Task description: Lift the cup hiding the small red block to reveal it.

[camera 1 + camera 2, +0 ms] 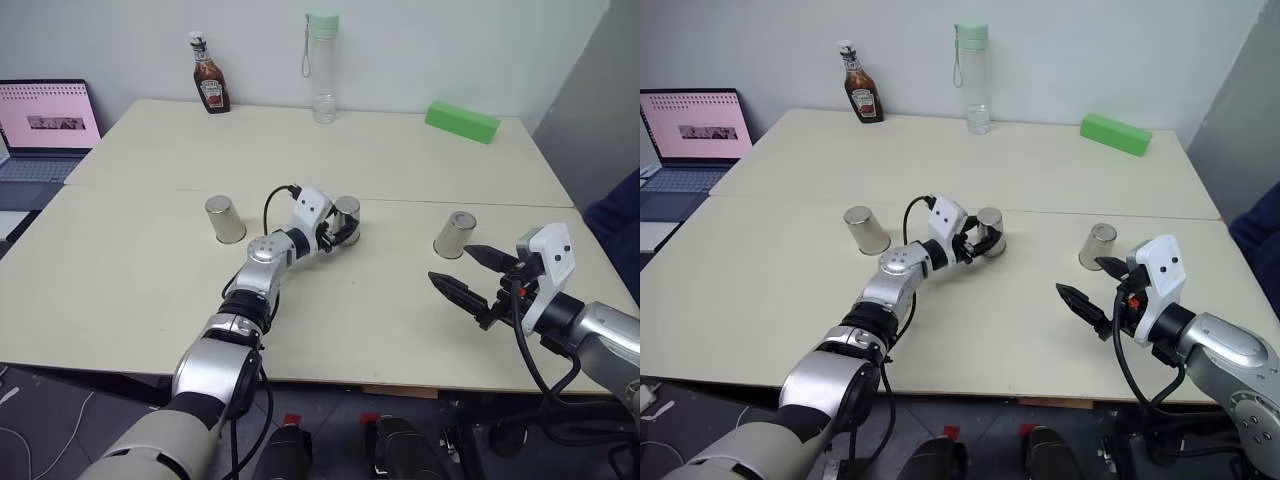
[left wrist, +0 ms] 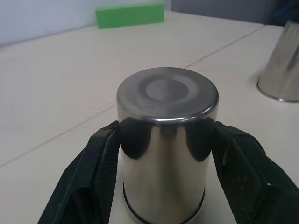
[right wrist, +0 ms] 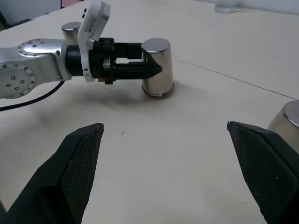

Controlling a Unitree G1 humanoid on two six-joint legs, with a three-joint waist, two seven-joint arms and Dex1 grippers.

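Observation:
Three identical silver cups stand upside down in a row across the table. My left gripper (image 1: 340, 232) is shut on the middle cup (image 1: 347, 216), its black fingers (image 2: 93, 172) pressing both sides while the cup's rim rests on the table. The left cup (image 1: 225, 218) and the right cup (image 1: 455, 234) stand untouched. My right gripper (image 1: 450, 263) hangs open just in front of the right cup, holding nothing. The small red block is hidden.
Along the far edge stand a ketchup bottle (image 1: 209, 87), a clear water bottle with a green lid (image 1: 322, 68) and a long green block (image 1: 462, 121). An open laptop (image 1: 45, 125) sits off to the left of the table.

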